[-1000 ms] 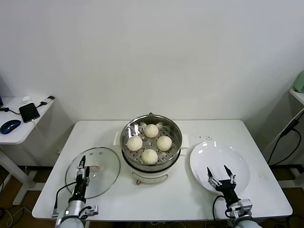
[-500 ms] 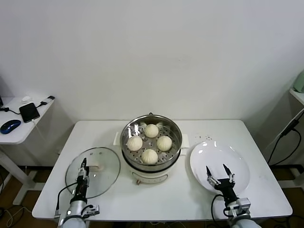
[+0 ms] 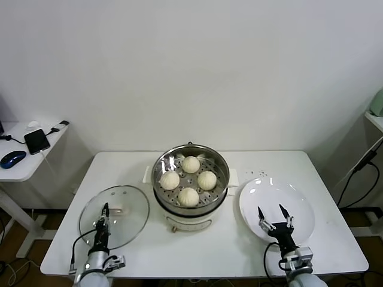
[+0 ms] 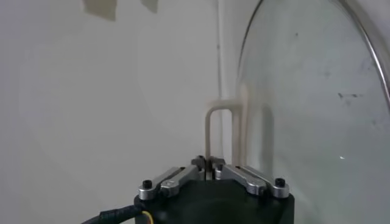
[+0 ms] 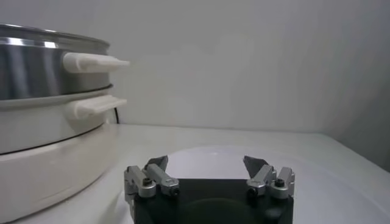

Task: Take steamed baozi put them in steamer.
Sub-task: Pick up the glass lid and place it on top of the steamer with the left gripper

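Several cream-white steamed baozi (image 3: 188, 196) lie on the perforated tray inside the steel steamer (image 3: 222, 179) at the table's middle. To its left lies the round glass lid (image 3: 128, 230). My left gripper (image 3: 105, 207) is over that lid and shut on its white handle (image 4: 220, 112). In the left wrist view the left gripper (image 4: 209, 161) has one leg of the handle pinched between its tips. My right gripper (image 3: 271, 211) hangs open and empty over the near edge of the white plate (image 3: 299, 203). In the right wrist view the steamer (image 5: 36, 67) stands beside the right gripper (image 5: 207, 163).
A side table (image 3: 24, 167) at the far left carries a phone and a mouse. Cables hang at the right edge. The steamer's white side handle (image 5: 91, 61) sticks out toward the plate (image 5: 341, 176).
My left gripper has shut on the lid's handle, and the lid has shifted slightly left. My right gripper has moved a little to the left, still open.
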{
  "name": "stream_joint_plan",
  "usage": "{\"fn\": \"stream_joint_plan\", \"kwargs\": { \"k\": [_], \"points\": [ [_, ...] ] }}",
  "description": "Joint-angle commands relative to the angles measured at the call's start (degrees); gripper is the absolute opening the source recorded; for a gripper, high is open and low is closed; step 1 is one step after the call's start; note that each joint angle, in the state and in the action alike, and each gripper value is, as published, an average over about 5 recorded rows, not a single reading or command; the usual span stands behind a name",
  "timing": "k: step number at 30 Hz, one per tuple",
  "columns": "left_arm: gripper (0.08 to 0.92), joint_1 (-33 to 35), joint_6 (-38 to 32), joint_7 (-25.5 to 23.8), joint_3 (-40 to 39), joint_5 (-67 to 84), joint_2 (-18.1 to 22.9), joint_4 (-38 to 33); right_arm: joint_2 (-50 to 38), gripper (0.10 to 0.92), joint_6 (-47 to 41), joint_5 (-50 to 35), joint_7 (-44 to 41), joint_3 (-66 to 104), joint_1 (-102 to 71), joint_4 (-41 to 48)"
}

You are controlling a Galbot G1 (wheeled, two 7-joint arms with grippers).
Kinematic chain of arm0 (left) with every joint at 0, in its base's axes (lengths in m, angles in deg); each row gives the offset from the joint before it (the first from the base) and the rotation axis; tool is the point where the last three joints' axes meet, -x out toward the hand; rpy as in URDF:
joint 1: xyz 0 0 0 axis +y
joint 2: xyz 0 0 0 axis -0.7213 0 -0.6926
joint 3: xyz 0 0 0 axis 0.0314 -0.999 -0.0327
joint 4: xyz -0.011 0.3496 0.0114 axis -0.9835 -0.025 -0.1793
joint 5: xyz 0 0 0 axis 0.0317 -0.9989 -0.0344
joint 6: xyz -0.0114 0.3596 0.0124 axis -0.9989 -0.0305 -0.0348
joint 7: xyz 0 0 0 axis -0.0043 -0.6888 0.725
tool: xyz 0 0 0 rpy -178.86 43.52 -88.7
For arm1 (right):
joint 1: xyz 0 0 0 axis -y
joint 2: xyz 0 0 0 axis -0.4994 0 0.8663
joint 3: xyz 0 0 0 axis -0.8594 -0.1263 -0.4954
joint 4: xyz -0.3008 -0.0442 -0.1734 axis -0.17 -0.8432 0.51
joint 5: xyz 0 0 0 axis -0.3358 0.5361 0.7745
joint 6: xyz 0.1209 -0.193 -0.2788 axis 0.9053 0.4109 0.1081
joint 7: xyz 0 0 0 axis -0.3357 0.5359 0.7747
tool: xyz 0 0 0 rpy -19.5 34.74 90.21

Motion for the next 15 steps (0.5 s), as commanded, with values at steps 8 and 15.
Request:
{"fn": "stream_joint_plan", "kwargs": {
  "k": [8,15],
  "points": [
    [0.137,5.4,1.2,-6.2,1.6,7.5,-4.2,-19.7,0.0,0.823,0.1,0.2,0.1,0.1,0.1,-0.3],
    [0.137,8.4,6.1,-19.2,4.1,18.2,-12.9,-35.0,0.0,0.823,0.0,1.6,1.0,0.4,-0.5,-1.0]
  ]
}}
